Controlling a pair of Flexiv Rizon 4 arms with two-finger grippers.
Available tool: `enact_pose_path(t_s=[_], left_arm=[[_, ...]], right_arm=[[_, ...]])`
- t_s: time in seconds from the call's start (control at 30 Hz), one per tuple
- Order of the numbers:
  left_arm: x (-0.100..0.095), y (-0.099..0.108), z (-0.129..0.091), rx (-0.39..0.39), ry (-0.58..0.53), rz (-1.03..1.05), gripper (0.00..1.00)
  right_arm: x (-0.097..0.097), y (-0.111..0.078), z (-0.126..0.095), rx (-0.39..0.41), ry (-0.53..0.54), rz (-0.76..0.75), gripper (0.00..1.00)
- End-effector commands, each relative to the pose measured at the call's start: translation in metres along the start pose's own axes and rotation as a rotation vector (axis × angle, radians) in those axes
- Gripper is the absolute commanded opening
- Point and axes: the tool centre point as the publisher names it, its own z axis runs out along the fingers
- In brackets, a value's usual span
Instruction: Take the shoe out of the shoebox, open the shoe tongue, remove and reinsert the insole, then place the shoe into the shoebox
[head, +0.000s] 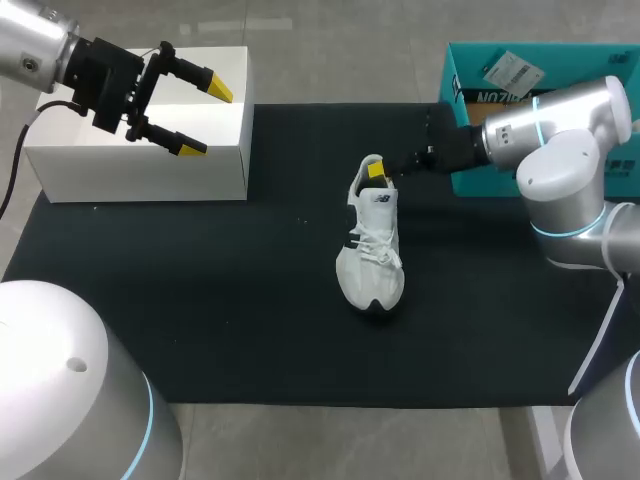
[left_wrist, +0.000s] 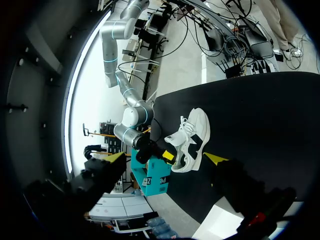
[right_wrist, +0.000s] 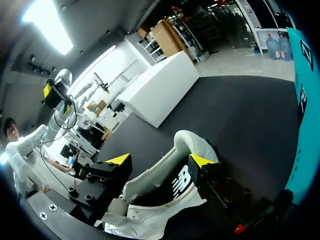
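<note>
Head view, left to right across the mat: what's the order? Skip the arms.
white box → shoe → teal box

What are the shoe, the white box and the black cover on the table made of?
Shoe: looks like matte white fabric, with woven laces and a white, probably rubber sole. White box: probably cardboard, smooth, with thin straight walls. Black cover: a dull mat, maybe cloth or foam.
</note>
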Motion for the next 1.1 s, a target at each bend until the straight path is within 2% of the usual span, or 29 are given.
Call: enact_pose_path(t_s=[0.03, 0.13, 0.17, 0.23, 0.4, 0.5, 0.57, 0.67, 1.1], left_arm=[[0.0, 0.001, 0.0, 0.001, 0.003, 0.0, 1.0], [0.0, 0.001, 0.0, 0.001, 0.003, 0.0, 1.0], [0.0, 0.001, 0.0, 0.001, 0.003, 0.0, 1.0], [0.0, 0.001, 0.0, 0.001, 0.003, 0.0, 1.0], [0.0, 0.001, 0.0, 0.001, 0.003, 0.0, 1.0], [0.0, 0.001, 0.0, 0.001, 0.003, 0.0, 1.0], [0.0, 0.001, 0.0, 0.001, 0.003, 0.0, 1.0], [0.0, 0.001, 0.0, 0.001, 0.003, 0.0, 1.0], [0.0, 0.001, 0.0, 0.001, 0.003, 0.0, 1.0]], right_arm=[[0.006, 0.007, -0.006, -0.001, -0.011, -0.01, 0.62], [0.009, 0.011, -0.01, -0.007, -0.019, -0.01, 0.27], [0.009, 0.012, -0.011, -0.003, -0.028, 0.003, 0.0], [0.009, 0.011, -0.013, 0.003, -0.051, 0.032, 0.0], [0.011, 0.006, -0.018, 0.114, -0.233, 0.094, 0.0], [0.016, 0.006, -0.02, 0.228, -0.398, 0.082, 0.0], [0.018, 0.007, -0.02, 0.263, -0.445, 0.093, 0.0], [0.021, 0.005, -0.021, 0.223, -0.399, 0.129, 0.0], [0.021, 0.005, -0.021, 0.223, -0.399, 0.129, 0.0]])
